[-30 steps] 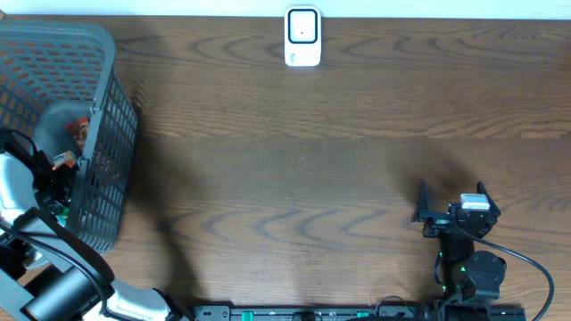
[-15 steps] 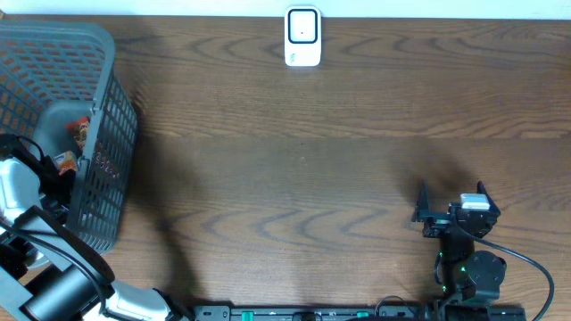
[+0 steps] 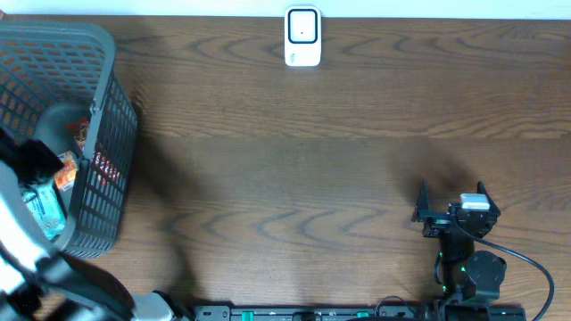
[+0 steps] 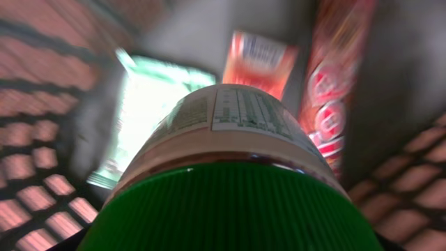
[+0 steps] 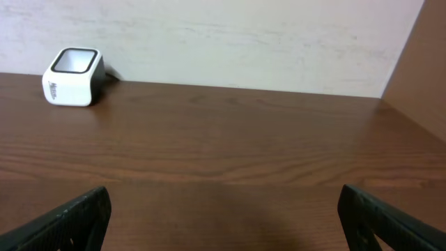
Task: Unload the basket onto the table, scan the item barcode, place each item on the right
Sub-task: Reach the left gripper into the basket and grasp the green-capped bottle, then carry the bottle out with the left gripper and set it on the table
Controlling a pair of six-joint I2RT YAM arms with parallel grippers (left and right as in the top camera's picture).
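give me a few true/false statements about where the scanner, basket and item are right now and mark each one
1. The white scanner stands at the far edge of the table, apart from the basket. True.
2. The right gripper holds an item. False: its jaws stand open with nothing between them.
3. A bottle with a green cap fills the left wrist view. True.
4. The basket sits on the robot's right. False: it is at the left edge.
5. The bottle is at the scanner. False: it is inside the basket, near a red packet.

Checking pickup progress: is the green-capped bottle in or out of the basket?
In: basket mesh shows on both sides of the bottle, packets lying beyond it.
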